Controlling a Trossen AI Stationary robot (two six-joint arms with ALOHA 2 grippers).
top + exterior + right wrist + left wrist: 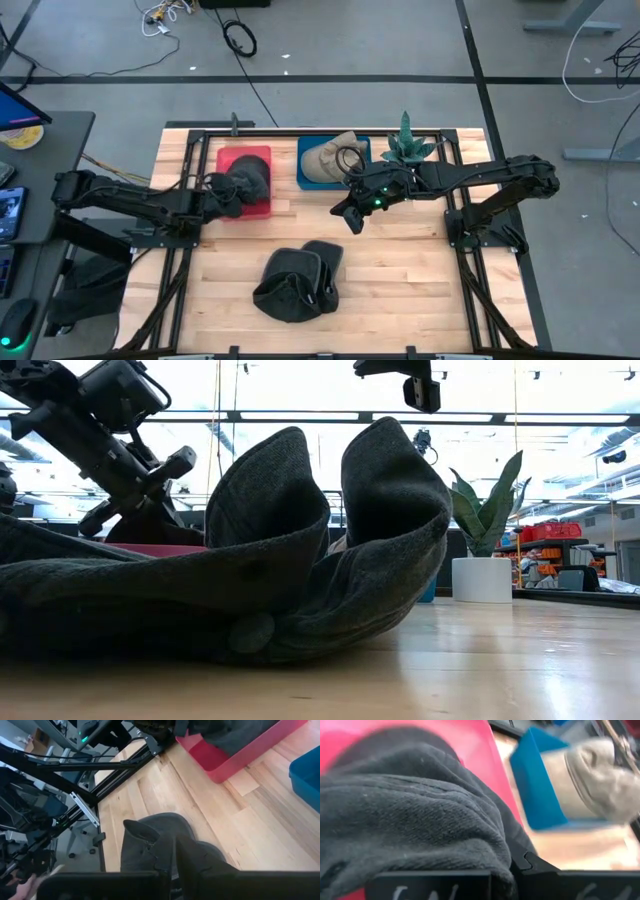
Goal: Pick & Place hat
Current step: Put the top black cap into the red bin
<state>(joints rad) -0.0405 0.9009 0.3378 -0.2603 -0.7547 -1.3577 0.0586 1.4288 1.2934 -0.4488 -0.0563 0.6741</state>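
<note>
At the left of the overhead frame we see the left gripper, jaws closed on a dark grey hat that sits over the red bin. Just right of it, a beige hat lies in the blue bin. The right gripper hangs past that bin, jaws shut and, as far as we can tell, empty. Lower centre, another dark hat lies crumpled on the tabletop.
</note>
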